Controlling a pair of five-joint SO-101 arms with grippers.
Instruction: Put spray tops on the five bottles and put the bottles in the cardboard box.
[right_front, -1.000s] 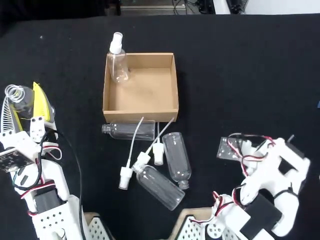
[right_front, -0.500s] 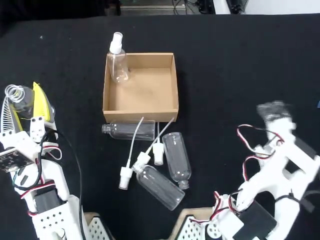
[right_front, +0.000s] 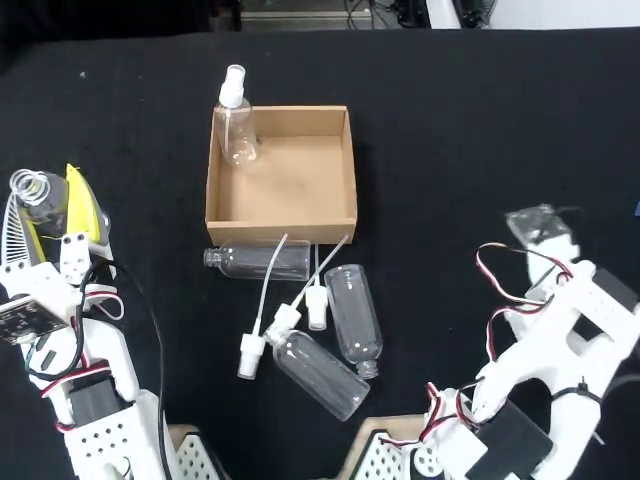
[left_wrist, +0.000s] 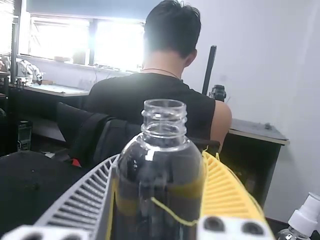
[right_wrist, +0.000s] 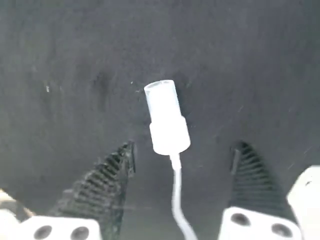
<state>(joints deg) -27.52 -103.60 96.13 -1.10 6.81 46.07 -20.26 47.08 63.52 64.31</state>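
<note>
L gripper (right_front: 48, 200) at left edge of high view, fingers pinching an open-necked bottle (left_wrist: 159, 170), upright, no top on it; R gripper (right_wrist: 183, 147) w/ fingers spread wide, a loose spray top (right_wrist: 167, 120) lying on the black table (right_front: 480, 120) between them, not touching either; cardboard box (right_front: 282, 231) upper centre of high view, one capped bottle (right_front: 237, 125) standing in its upper-left corner; just below box, three uncapped bottles (right_front: 258, 262) lie on their sides w/ three spray tops (right_front: 316, 305) among them.
</note>
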